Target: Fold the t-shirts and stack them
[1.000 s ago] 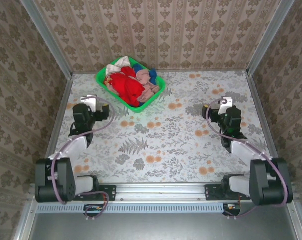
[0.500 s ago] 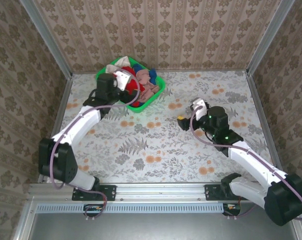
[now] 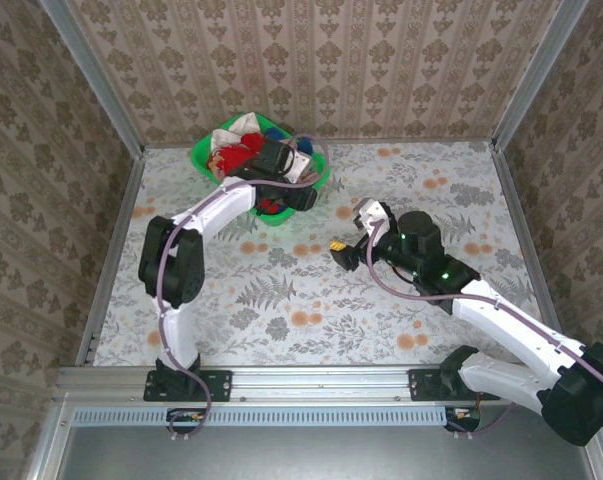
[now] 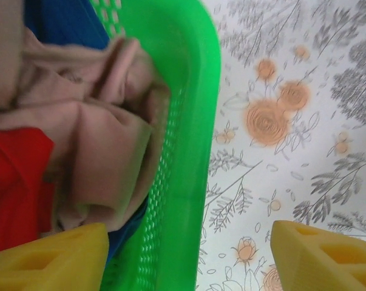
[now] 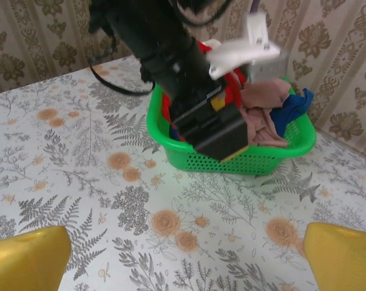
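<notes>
Over the basket's near right rim, the top external view places the left gripper. The t-shirts lie heaped in the green basket. The right gripper hangs above the table, apart from the basket.

Left wrist view: left fingers spread. The basket wall runs between them. The dusty pink shirt and red shirt lie just ahead of the left-hand finger, inside the basket.

Right wrist view: right fingers spread wide. Basket and shirts sit well ahead of them.
</notes>
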Available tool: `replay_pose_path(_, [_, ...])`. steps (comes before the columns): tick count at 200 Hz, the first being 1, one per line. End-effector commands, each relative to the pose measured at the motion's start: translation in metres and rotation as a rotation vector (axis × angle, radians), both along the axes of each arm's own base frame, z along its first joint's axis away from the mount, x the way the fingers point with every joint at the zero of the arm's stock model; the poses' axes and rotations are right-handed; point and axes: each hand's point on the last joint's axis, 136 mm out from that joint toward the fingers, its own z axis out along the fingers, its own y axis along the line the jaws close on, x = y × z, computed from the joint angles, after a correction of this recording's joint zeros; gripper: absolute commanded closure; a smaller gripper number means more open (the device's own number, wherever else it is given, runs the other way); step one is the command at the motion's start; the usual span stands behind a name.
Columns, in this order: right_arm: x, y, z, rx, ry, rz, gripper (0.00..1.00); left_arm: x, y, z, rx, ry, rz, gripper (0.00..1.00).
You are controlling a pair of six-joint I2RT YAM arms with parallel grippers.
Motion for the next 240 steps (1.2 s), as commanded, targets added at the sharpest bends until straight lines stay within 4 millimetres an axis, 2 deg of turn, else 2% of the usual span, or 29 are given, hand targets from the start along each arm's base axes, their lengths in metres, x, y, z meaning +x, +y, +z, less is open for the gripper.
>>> replay_pose_path(1, [0.008, -0.002, 0.026, 0.035, -0.063, -0.039, 0.0, -0.004, 0.0, -0.011, 0.038, 0.07, 0.017, 0.31])
replay_pose_path(21, [0.011, -0.003, 0.026, 0.032, -0.069, -0.055, 0.0, -0.001, 0.001, -0.03, 0.062, 0.114, 0.049, 0.39])
replay_pose_path(48, [0.013, -0.001, 0.025, 0.034, -0.055, -0.05, 0.0, 0.001, 0.002, -0.037, 0.058, 0.134, 0.089, 0.78])
replay_pose_path(65, [0.014, 0.0, 0.025, 0.039, -0.05, -0.05, 0.0, 0.004, 0.008, -0.033, 0.06, 0.129, 0.148, 0.9])
replay_pose_path(105, [0.016, 0.004, 0.022, 0.037, -0.01, -0.048, 0.0, 0.014, 0.035, -0.026, 0.078, 0.112, 0.337, 0.99])
replay_pose_path(139, [0.022, 0.014, 0.025, 0.05, 0.007, -0.025, 0.0, 0.038, 0.065, -0.022, 0.022, 0.127, 0.525, 1.0])
replay_pose_path(147, [0.024, 0.017, 0.025, 0.052, 0.012, -0.017, 0.0, 0.042, 0.067, -0.02, 0.013, 0.129, 0.533, 1.0])
replay_pose_path(149, [0.024, 0.018, 0.025, 0.052, 0.012, -0.016, 0.0, 0.047, 0.077, -0.02, 0.012, 0.131, 0.554, 1.0])
replay_pose_path(155, [0.026, 0.02, 0.027, 0.057, 0.012, -0.012, 0.0, 0.053, 0.087, -0.022, 0.014, 0.135, 0.575, 1.0])
replay_pose_path(171, [0.029, 0.026, 0.028, 0.064, 0.015, 0.0, 0.0, 0.068, 0.103, -0.021, 0.012, 0.128, 0.595, 1.0])
replay_pose_path(194, [0.032, 0.033, 0.025, 0.063, 0.032, 0.014, 0.0, 0.087, 0.109, -0.019, -0.013, 0.131, 0.524, 1.0])
replay_pose_path(222, [0.031, 0.042, 0.022, 0.066, 0.047, 0.049, 0.0, 0.106, 0.14, -0.023, 0.057, 0.132, 0.573, 1.0])
replay_pose_path(240, [0.032, 0.045, 0.021, 0.066, 0.049, 0.054, 0.0, 0.119, 0.142, -0.024, 0.02, 0.123, 0.554, 1.0])
